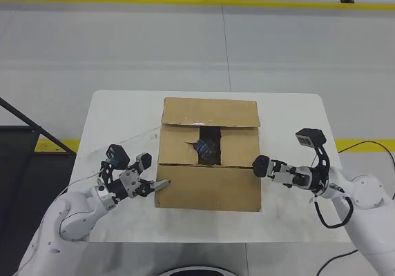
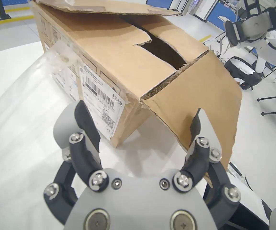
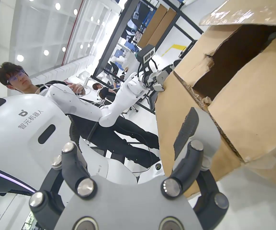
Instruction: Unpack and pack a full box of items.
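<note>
Barcoded shipping label (image 2: 101,102) on the box (image 2: 152,77) side

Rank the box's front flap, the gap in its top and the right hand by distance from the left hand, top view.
1. Front flap: right beside the left hand.
2. Gap: farther in, middle of the top.
3. Right hand: at the opposite edge.

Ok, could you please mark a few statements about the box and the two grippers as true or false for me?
1. The cardboard box sits on the white table. True.
2. Its top flaps are fully shut. False: a dark gap lies between them.
3. The left gripper is open, beside a box corner. True.
4. The right gripper holds an item. False: it is open and empty, by the box's side.
5. A label is stuck on the box's side. True.
</note>
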